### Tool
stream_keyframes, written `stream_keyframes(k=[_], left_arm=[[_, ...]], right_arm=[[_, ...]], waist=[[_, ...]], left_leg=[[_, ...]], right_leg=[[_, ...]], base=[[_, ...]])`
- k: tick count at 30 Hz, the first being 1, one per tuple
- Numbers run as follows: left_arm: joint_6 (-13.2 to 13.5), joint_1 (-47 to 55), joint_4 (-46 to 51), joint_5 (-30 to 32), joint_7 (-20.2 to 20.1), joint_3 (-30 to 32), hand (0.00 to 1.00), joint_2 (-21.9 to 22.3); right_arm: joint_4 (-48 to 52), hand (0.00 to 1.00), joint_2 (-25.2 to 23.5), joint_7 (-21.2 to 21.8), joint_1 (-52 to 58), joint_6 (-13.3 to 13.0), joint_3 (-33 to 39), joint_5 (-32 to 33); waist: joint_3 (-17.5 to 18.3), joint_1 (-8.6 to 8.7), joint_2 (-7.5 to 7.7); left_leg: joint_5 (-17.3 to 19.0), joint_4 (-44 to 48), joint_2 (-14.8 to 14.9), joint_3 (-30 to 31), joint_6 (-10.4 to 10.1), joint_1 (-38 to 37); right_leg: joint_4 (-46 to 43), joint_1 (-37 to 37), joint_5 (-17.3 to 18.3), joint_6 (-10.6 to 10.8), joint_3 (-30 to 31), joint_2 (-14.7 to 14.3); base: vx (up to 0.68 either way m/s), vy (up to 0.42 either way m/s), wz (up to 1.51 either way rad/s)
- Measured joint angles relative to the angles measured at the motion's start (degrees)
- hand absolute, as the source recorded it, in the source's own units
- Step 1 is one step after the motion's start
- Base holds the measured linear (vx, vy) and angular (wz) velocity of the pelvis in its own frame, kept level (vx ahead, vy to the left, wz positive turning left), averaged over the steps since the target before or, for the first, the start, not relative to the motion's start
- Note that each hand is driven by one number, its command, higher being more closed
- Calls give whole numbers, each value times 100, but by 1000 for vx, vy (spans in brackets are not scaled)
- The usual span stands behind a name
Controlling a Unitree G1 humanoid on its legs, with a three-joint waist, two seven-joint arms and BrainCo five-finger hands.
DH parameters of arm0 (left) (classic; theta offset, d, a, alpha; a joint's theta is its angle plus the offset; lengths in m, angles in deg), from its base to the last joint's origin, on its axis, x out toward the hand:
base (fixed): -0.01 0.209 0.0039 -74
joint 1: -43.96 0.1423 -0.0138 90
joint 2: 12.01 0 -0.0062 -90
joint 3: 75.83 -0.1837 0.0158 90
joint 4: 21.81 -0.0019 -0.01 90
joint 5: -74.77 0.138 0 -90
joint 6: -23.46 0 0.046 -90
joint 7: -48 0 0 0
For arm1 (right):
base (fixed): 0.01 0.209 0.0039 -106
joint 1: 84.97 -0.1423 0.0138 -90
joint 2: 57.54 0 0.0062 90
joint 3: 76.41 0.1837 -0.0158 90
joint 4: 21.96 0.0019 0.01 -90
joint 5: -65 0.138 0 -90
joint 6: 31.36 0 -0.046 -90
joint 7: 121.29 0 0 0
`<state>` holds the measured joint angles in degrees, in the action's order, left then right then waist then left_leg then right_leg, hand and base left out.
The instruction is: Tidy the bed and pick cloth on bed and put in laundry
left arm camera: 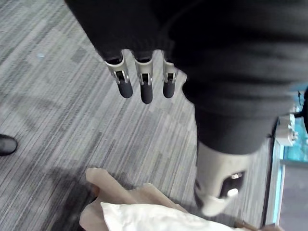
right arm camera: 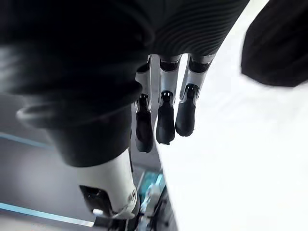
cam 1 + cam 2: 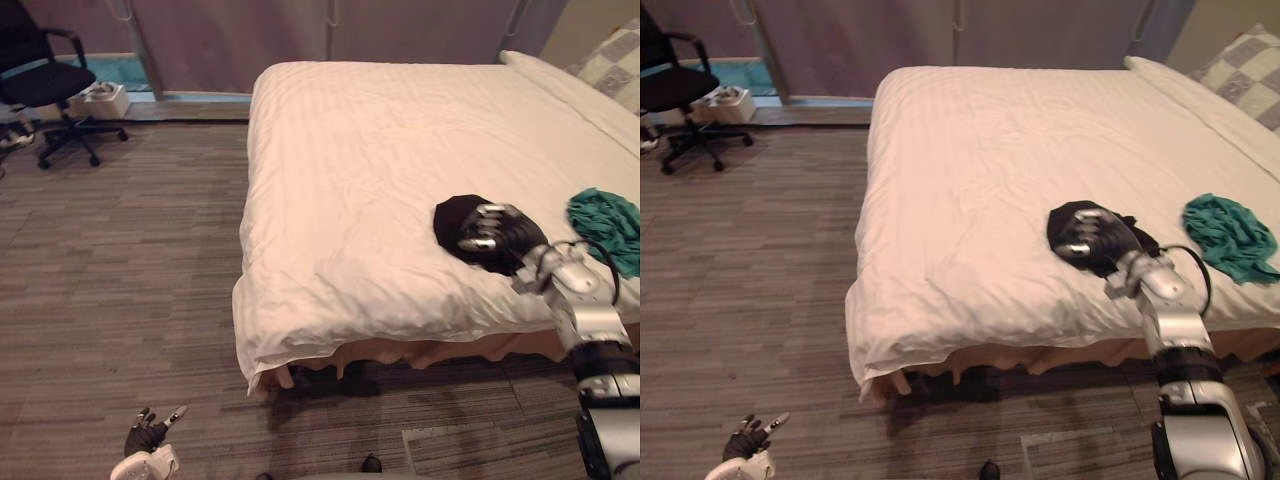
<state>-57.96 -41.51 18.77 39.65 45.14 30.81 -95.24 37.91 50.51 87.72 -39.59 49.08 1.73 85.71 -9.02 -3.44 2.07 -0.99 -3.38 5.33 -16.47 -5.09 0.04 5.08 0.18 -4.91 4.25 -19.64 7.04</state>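
Observation:
A black cloth lies on the white bed near its front edge, on the right. My right hand moves over the cloth's right part with its fingers nearly closed. Past them the black cloth shows on the white duvet. A teal cloth lies crumpled further right on the bed. Low at the lower left, above the floor, my left hand hangs with straight fingers and holds nothing.
A checked pillow lies at the bed's far right corner. A black office chair and a white box stand at the far left by the wall. Grey carpet runs along the bed's left side and front.

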Motion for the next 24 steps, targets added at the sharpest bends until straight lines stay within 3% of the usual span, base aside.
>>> stream_keyframes(k=[1,3,8,12,19,24], left_arm=[[0,-81,71,0,-7,-57,0,5],[7,-391,395,-88,-98,-286,0,53],[72,-530,732,-125,-99,-760,0,143],[82,-771,913,-209,-72,-1014,0,227],[99,-1038,945,-360,150,-1822,0,257],[115,-1226,917,-453,142,-2217,0,327]], right_arm=[[-10,100,-60,-2,-160,6,-62,0],[-36,100,-285,-32,-744,-1,-262,18],[-161,100,-810,-148,-1001,11,-762,-9],[-571,100,-951,-371,-1543,231,-941,-50],[-1209,100,-1092,-525,-1661,450,-1059,-40],[-1897,100,-1454,-494,-1096,571,-1433,-50]], waist=[[-73,-37,33],[-517,-268,48],[-1141,-394,-49],[-1711,-512,-329],[-1977,-641,-864],[-2047,-668,-1133]], left_leg=[[-22,13,6,15,-2,99],[-138,44,2,120,35,414],[-209,116,-66,301,98,686],[-267,251,-126,385,180,1086],[-387,248,-290,510,302,1662],[-408,248,-341,541,333,1802]], right_leg=[[0,-86,-28,-20,-12,-3],[0,-334,-138,-63,-71,2],[-28,-465,-198,-79,-218,79],[-158,-813,-262,-76,-268,176],[-170,-1315,-367,-17,-391,332],[-160,-1431,-381,4,-416,407]], base=[[-115,-18,34],[-79,-3,18],[-30,41,21],[-58,67,13],[4,61,13],[53,43,6]])
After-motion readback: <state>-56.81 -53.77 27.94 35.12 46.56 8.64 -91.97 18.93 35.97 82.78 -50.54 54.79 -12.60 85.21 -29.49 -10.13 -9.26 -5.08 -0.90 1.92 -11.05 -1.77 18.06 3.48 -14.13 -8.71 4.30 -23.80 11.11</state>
